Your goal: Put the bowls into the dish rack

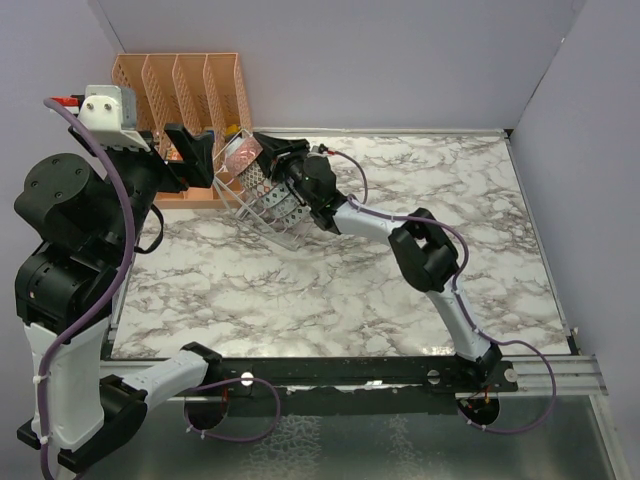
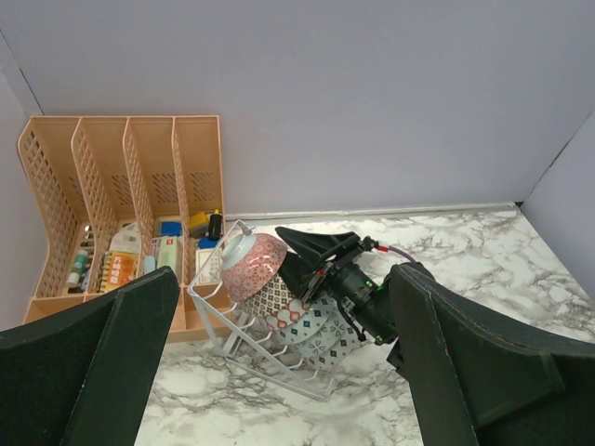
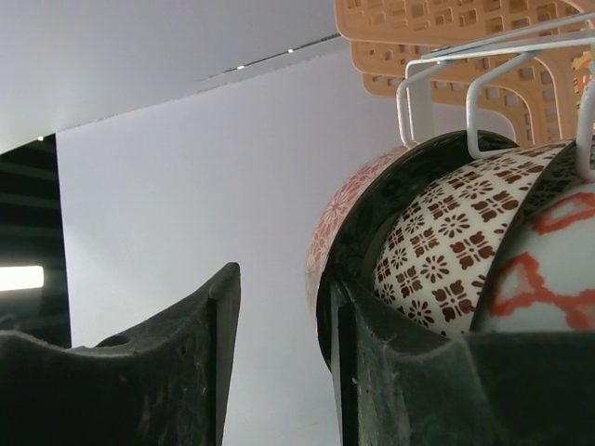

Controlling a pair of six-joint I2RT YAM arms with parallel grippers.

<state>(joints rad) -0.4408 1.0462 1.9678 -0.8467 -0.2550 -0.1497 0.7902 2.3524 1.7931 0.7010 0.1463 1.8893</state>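
Note:
The dish rack (image 1: 286, 226), made of thin white bars, stands tilted with its high end by the orange organiser. It also shows in the left wrist view (image 2: 232, 346) and the right wrist view (image 3: 415, 100). Several bowls sit stacked in its slots. A red-pink bowl (image 2: 257, 268) is on top and a brown-patterned bowl (image 2: 275, 303) is below it. My right gripper (image 1: 268, 156) is open at the red-pink bowl (image 3: 346, 216). One finger (image 3: 390, 372) lies against the bowls and the red-pink bowl's rim is still between the fingers. My left gripper (image 1: 186, 150) is open and raised at the left, away from the rack.
An orange perforated desk organiser (image 1: 180, 85) with small items stands in the back left corner, right behind the rack. Grey walls close the back and both sides. The marble table top (image 1: 420, 290) stretches to the right and front.

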